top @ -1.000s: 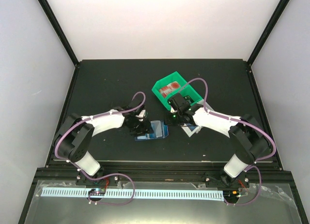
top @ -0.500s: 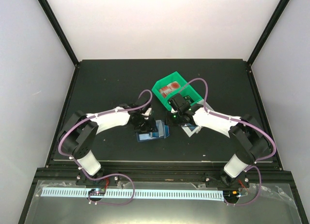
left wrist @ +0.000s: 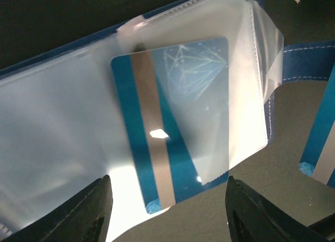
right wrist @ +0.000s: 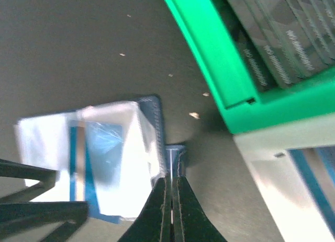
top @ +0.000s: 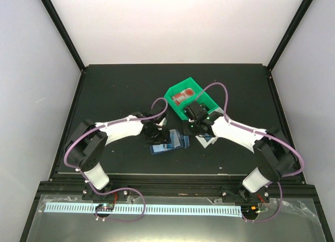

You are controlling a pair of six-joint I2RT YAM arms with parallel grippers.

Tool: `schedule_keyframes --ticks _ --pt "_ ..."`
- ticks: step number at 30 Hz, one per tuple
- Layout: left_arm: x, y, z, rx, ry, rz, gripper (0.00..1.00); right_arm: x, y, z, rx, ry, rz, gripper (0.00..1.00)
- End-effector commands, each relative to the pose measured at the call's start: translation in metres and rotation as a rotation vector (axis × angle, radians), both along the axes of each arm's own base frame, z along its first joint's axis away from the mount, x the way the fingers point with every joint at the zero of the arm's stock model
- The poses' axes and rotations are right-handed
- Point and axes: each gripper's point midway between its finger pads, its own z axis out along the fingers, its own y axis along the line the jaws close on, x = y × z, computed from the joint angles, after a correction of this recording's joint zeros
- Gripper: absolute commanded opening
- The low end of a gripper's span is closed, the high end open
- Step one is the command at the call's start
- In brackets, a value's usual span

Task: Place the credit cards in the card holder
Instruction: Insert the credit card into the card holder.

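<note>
The card holder (left wrist: 63, 137) lies open on the dark table, its clear pockets up. A blue credit card (left wrist: 172, 106) with a grey stripe sits partly inside one pocket, its near end sticking out. My left gripper (left wrist: 167, 200) is open just short of that end, its fingers (left wrist: 97, 210) either side and not touching it. My right gripper (right wrist: 171, 180) is shut on another blue credit card. From above, the card holder (top: 172, 143) lies between my left gripper (top: 157, 135) and my right gripper (top: 191, 128).
A green bin (top: 172, 93) stands just behind the right gripper with a red-and-white card (top: 184, 95) in it. The right wrist view shows dark cards (right wrist: 282, 38) in this green bin (right wrist: 209, 59). Beside it, a white bin (right wrist: 261, 158) holds a blue card (right wrist: 309, 174).
My left gripper has moved right, up to the card holder, and its jaws have opened wider. The holder has shifted slightly right. The right gripper stays shut on its blue credit card.
</note>
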Motion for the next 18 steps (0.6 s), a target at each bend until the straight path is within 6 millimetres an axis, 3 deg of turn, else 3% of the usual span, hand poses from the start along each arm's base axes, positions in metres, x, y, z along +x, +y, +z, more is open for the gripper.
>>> schedule_keyframes --ticks 1,5,11,18 --pt "-0.006 0.011 0.013 0.024 -0.033 0.021 0.61 -0.001 -0.027 0.003 -0.149 -0.032 0.016 0.01" --pt "-0.018 0.014 0.013 0.033 -0.031 0.017 0.58 -0.013 -0.036 -0.006 -0.227 -0.007 0.054 0.01" --pt "-0.032 0.012 0.003 0.058 0.002 -0.006 0.42 -0.027 -0.028 -0.024 -0.27 0.052 0.135 0.01" --pt "-0.034 0.007 -0.003 0.059 0.008 -0.021 0.4 -0.04 -0.011 -0.034 -0.225 0.113 0.214 0.01"
